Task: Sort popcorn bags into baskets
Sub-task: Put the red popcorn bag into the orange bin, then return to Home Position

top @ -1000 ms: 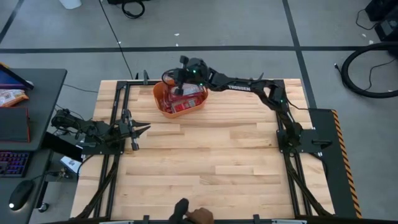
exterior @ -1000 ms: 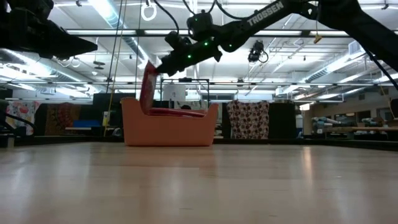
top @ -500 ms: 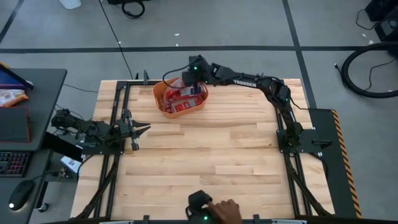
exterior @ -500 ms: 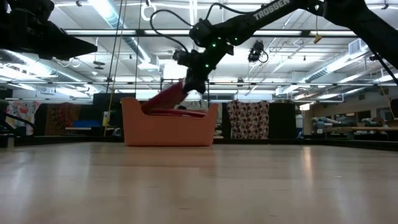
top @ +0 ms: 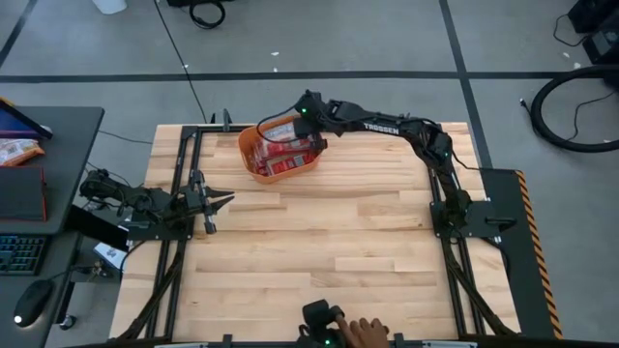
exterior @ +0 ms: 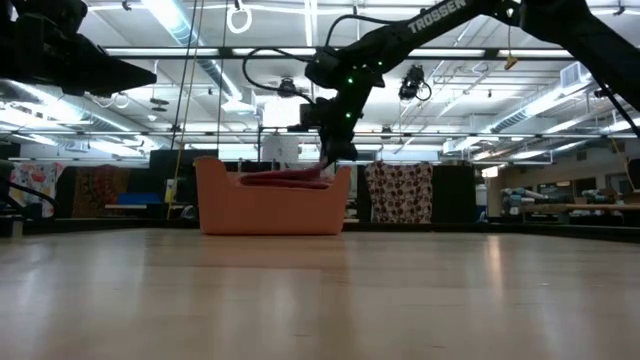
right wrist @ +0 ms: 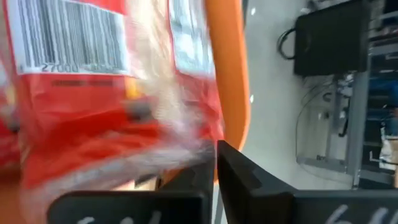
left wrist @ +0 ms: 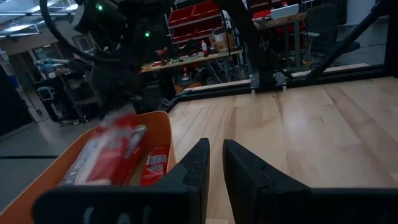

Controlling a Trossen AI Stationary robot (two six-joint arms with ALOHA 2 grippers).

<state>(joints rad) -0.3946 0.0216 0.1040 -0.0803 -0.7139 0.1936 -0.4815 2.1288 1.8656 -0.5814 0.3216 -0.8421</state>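
Observation:
The orange tub (top: 248,158) stands at the table's far side, left of centre, with several red packets inside (top: 282,164). My right gripper (top: 311,136) hangs over the tub's right end (exterior: 342,190), shut on one red packet with a white barcode panel (right wrist: 74,37). That packet (exterior: 285,177) lies nearly flat on top of the others. My left gripper (top: 228,198) waits well above the table's left side, shut, pointing level past the tub's near side. My right gripper pinches the packet's crimped end edge (right wrist: 186,146) between its two fingers, coming from above and slanting down. The held end is at the tub's right end. The rest of the packet (top: 279,130) lies on the packets in the tub, about level with the rim.
A person's hand (top: 366,333) holds a dark device at the table's near edge. Black frame rails run along the left and right sides (top: 180,174). Bare wood (top: 329,232) stretches between the tub and the near edge.
My right gripper has moved toward the table's right and down, tipping from nearly level to slanting down. The packet, which stood upright over the tub's left end, has swung over and now lies flat on the packets in the tub. The hand at the near edge shifted right.

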